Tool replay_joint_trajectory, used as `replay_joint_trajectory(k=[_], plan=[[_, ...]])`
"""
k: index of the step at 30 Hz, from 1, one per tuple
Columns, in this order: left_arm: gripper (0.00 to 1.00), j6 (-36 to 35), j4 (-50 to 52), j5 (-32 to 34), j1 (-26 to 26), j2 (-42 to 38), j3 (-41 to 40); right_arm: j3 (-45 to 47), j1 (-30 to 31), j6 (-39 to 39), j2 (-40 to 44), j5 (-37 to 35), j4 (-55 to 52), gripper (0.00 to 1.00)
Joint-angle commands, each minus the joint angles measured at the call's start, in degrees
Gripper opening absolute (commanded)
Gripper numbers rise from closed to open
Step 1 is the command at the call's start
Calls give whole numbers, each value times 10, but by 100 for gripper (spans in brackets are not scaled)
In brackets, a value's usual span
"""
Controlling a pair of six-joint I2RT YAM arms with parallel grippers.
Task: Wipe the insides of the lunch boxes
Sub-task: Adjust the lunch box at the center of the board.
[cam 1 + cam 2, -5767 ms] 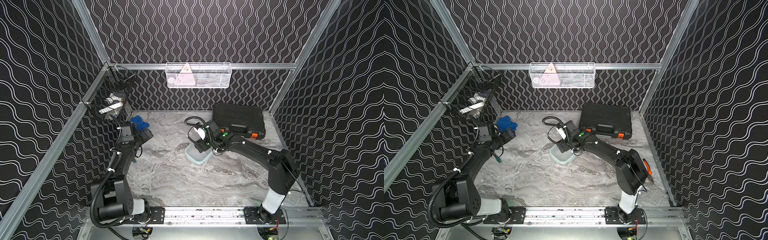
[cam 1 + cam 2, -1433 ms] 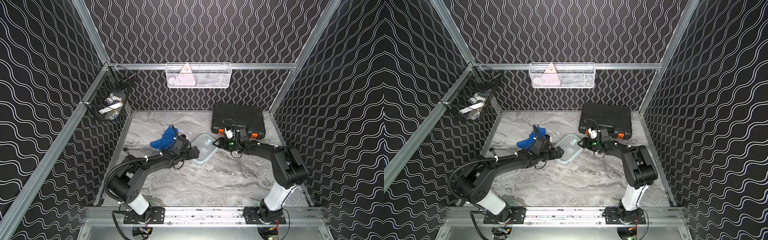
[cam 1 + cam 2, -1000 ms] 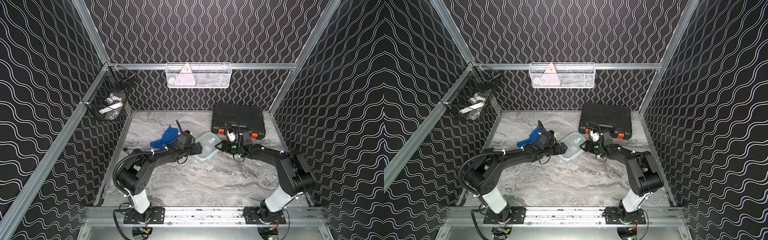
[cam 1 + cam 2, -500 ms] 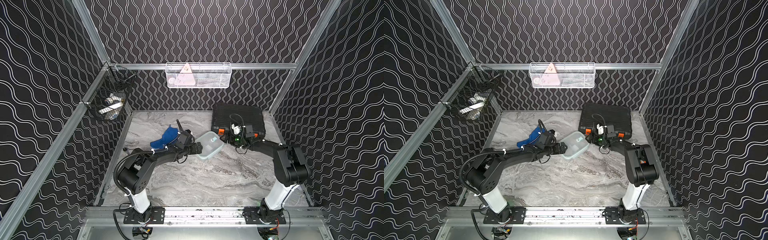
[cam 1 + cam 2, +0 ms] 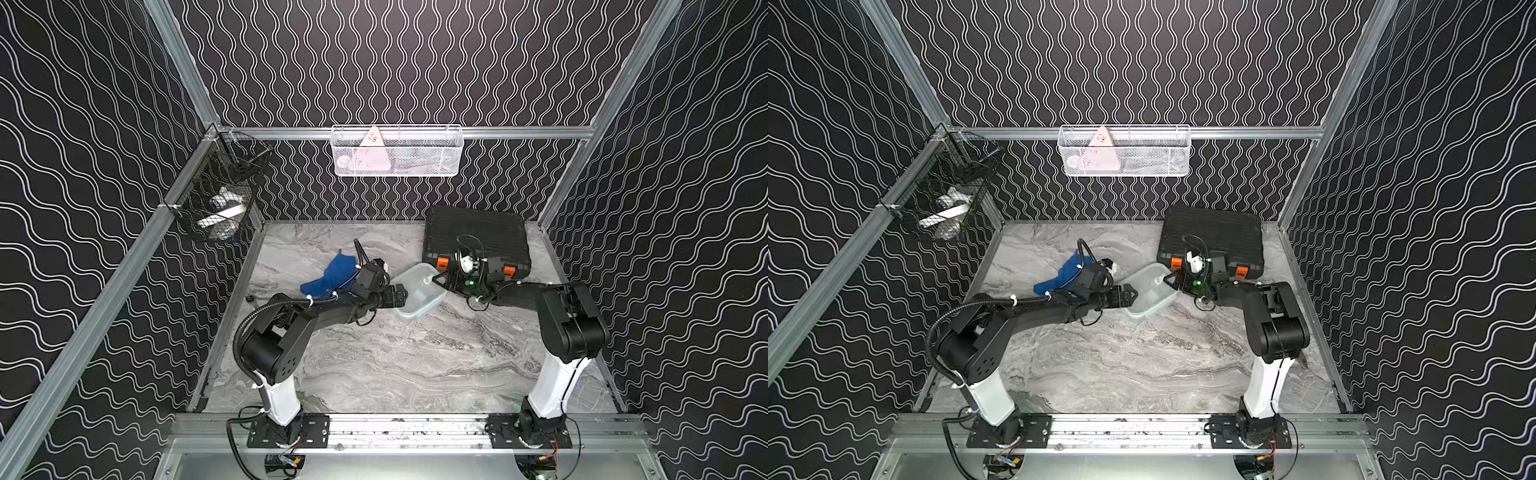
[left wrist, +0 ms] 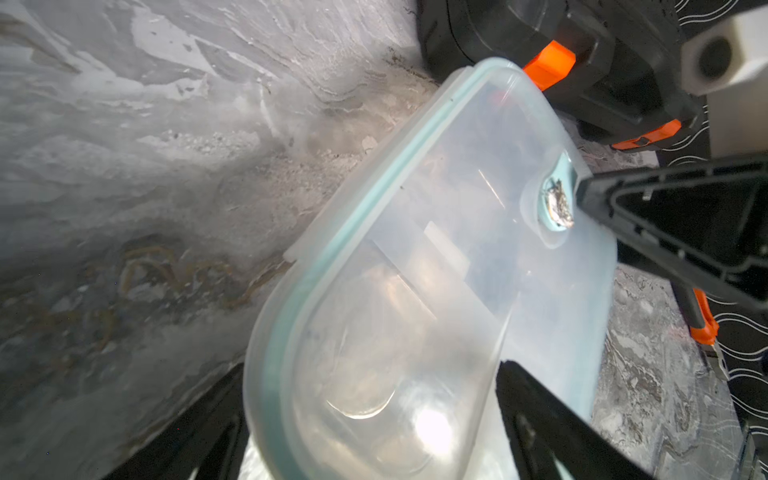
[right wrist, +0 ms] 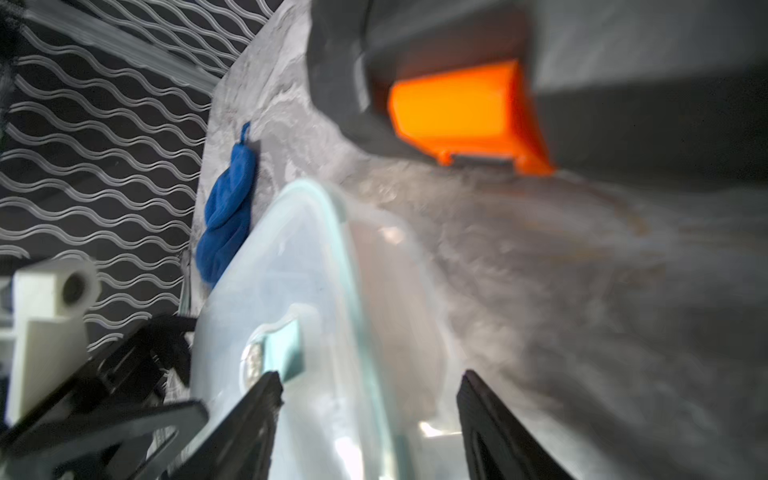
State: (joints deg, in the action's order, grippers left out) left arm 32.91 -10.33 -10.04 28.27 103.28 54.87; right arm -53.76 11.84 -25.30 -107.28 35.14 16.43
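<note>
Mid-frame over the marbled counter (image 5: pixel 395 365), in both top views: lunch box (image 5: pixel 419 297), lid on and tilted, long axis running lower left to upper right, from one hand to the other. Left hand (image 5: pixel 404 292) clamped across the short width at the lower-left end. Right hand (image 5: pixel 439 281) at the upper-right end, fingers apart astride the rim beside the lid's vent tab (image 6: pixel 557 203); clamped or not, cannot tell. Behind, upper left, blue cloth (image 5: pixel 332 274); upper right, black case (image 5: pixel 473 232) just beside the box. Farthest, white wire basket (image 5: pixel 436 166) holding a pink triangular card (image 5: pixel 372 153), markings too small to read.
</note>
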Motion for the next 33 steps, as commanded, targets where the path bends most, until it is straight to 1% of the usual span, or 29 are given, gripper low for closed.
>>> replay_joint_trajectory(k=[1, 4, 8, 11, 13, 16, 20, 24, 27, 29, 31, 33], plan=[[93, -15, 43, -24, 1, 20, 9, 43, 7, -21, 25, 16, 19, 63], [93, -14, 43, -31, 0, 35, 23, 85, 9, -33, 60, 10, 23, 58], [93, -21, 52, -33, 0, 49, 41, 141, 29, -50, 125, -28, 5, 57], [93, -32, 67, -29, -3, 54, 55, 178, 41, -83, 167, -63, -7, 57], [93, -38, 76, -30, -7, 58, 63, 199, 47, -105, 192, -85, -12, 59], [93, -42, 88, -30, -12, 61, 71, 213, 50, -111, 225, -123, -33, 63], [94, -45, 103, -13, -22, 42, 66, 182, 50, -92, 256, -150, -96, 66], [96, -47, 139, 36, -50, -37, 45, 146, 52, -76, 307, -219, -175, 71], [98, -46, 157, 52, -63, -96, 26, 133, 51, -47, 327, -243, -171, 74], [98, -22, 140, 28, -63, -115, 2, 112, 51, -29, 306, -232, -162, 74], [97, 30, 92, -11, -63, -121, -40, 80, 58, -18, 268, -219, -163, 73], [94, 98, 15, -52, -61, -118, -93, 45, 82, 3, 232, -229, -164, 72]])
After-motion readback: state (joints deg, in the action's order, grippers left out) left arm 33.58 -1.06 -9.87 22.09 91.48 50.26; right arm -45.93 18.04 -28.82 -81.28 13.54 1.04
